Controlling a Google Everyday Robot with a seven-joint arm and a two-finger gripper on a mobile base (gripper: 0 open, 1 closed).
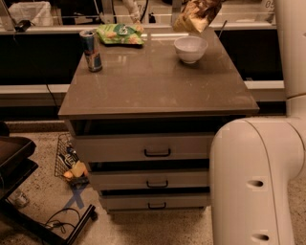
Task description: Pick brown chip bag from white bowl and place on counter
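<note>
Crinkled brown chip bag (198,14) hangs clear above small glossy white bowl (190,48) by far right corner of smooth grey-brown tabletop (158,81), lifted out of it. Arm's pincer out of view above; cannot tell grip.

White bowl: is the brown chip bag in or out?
Out: brown chip bag hangs above the empty white bowl; end effector out of view above.

arm (290,52): rises upright at right | gripper: apparently out of view overhead
</note>
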